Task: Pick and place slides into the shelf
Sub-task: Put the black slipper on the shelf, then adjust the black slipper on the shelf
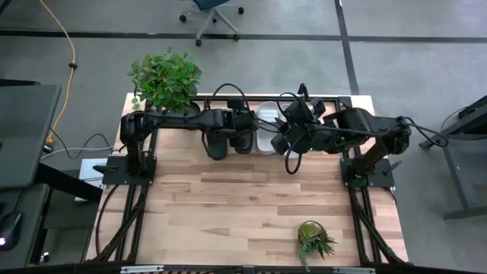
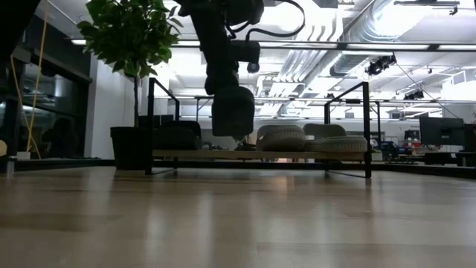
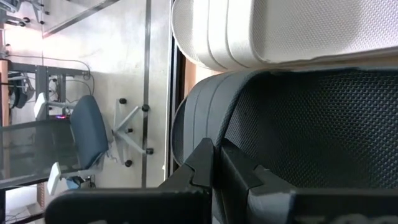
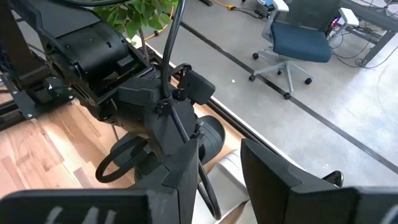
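**Both arms crowd the shelf at the far edge of the table**

The shelf (image 1: 354, 100) sits along the back of the wooden table (image 1: 251, 205), a low frame of thin black tubing over a pale board. From table height I can see slides lined up on that board: a dark one (image 2: 175, 137) at the left end, with rounded ribbed light grey slides (image 2: 282, 138) further along to the right. From above, a light grey slide (image 1: 268, 125) lies in the middle of the shelf, just beside a black slide (image 1: 245, 137) whose wide strap is partly covered by the left arm.

The left gripper (image 1: 218, 146) reaches in over the black slides at the shelf's centre. Its wrist camera looks straight onto a black slide (image 3: 311, 124) with a finely dimpled footbed and ridged edge, pressed against a light grey slide (image 3: 298, 31) of the same texture. The dark fingers (image 3: 205, 168) stand at the black slide's edge; whether they are gripping it or loose I cannot tell.

The right gripper (image 1: 283, 143) hangs just right of the grey slide, its two fingers (image 4: 180, 168) set apart with nothing between them.

A leafy potted plant (image 1: 166, 78) stands at the table's back left corner, a smaller one (image 1: 313, 240) near the front right
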